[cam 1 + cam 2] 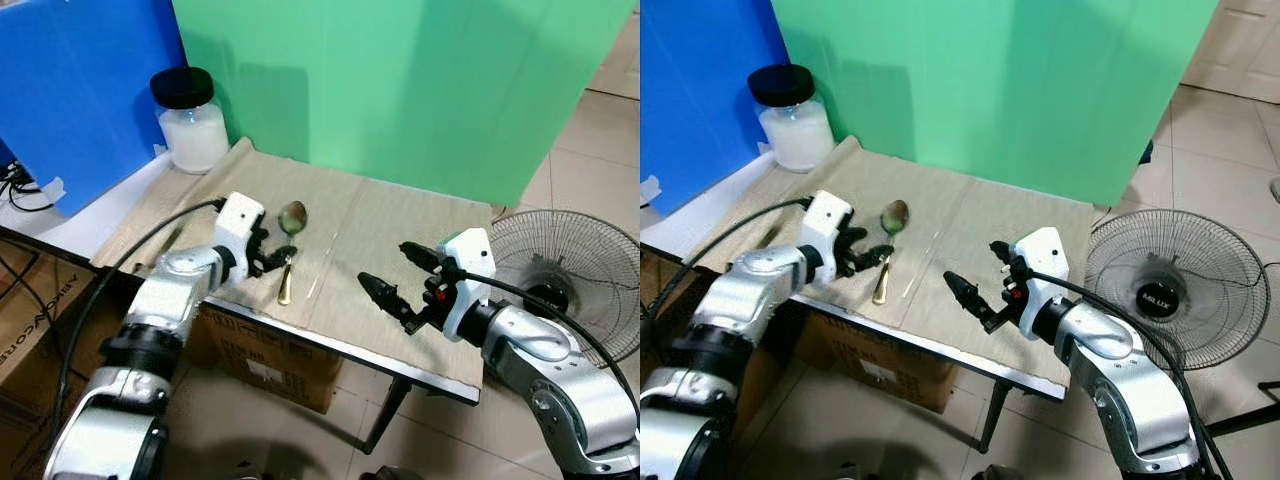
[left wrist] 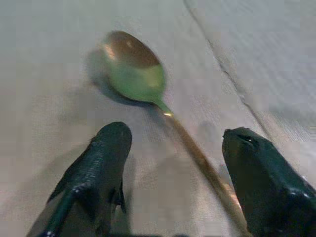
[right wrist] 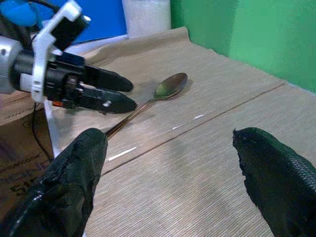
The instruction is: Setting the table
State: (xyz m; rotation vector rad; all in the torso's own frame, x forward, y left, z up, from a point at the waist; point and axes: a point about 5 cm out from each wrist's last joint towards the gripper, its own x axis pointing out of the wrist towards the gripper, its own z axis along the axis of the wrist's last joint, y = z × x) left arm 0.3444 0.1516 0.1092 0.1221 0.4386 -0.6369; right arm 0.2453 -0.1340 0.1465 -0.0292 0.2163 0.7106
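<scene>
Meanwhile, the spoon (image 2: 148, 84) handle lies between the left gripper's (image 1: 275, 256) spread fingers; the right gripper (image 1: 398, 272) hovers agape, wrist view showing clearance.

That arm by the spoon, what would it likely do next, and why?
Probably close. The left gripper is open, its fingers on either side of the spoon handle, which lies flat on the beige cloth. Pinching it should come before any lift. The right gripper hovers open, apart.
</scene>
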